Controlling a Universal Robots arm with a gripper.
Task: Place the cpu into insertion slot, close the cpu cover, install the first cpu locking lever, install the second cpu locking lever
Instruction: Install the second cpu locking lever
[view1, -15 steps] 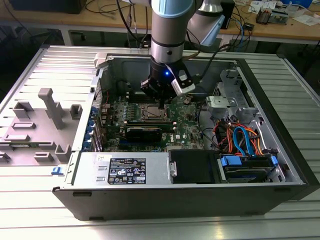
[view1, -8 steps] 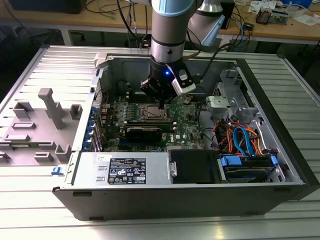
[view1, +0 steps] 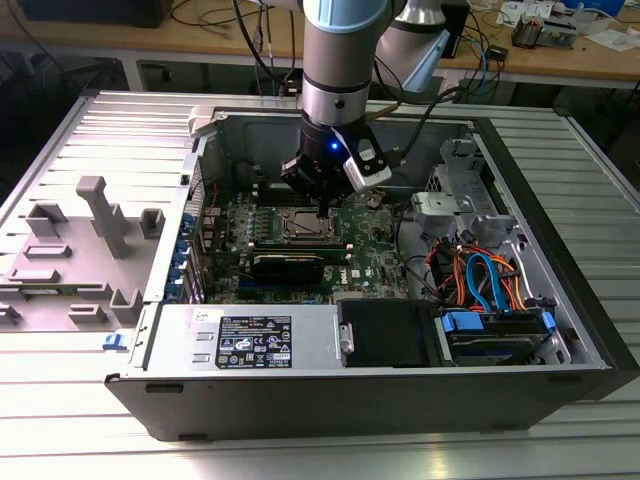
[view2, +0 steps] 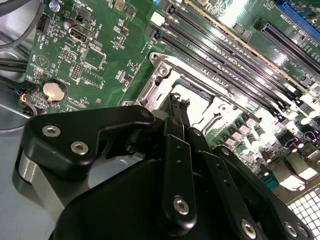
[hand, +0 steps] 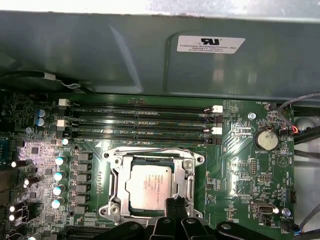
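Observation:
The cpu (hand: 150, 182), a silver-grey square chip, lies flat in the insertion slot (hand: 194, 161) on the green board. The cpu cover (hand: 119, 175), a silver frame, lies down around the chip, which shows through its window. Thin metal lever rods run along the slot's sides; whether they are latched I cannot tell. My gripper (hand: 173, 201) is shut with nothing visible between its dark fingers, its tips right at one edge of the slot. In the second wrist view the gripper (view2: 179, 98) points down at the slot's rim. In the exterior view the gripper (view1: 322, 207) hangs just over the slot (view1: 304, 227).
Long black memory slots (hand: 140, 122) run beside the socket, with the grey case wall (hand: 150, 55) behind them. A coin battery (hand: 265, 140) sits nearby. A black card (view1: 288, 265), the power supply (view1: 250, 340) and drive cables (view1: 480, 275) crowd the case. Grey fixtures (view1: 95, 215) stand outside.

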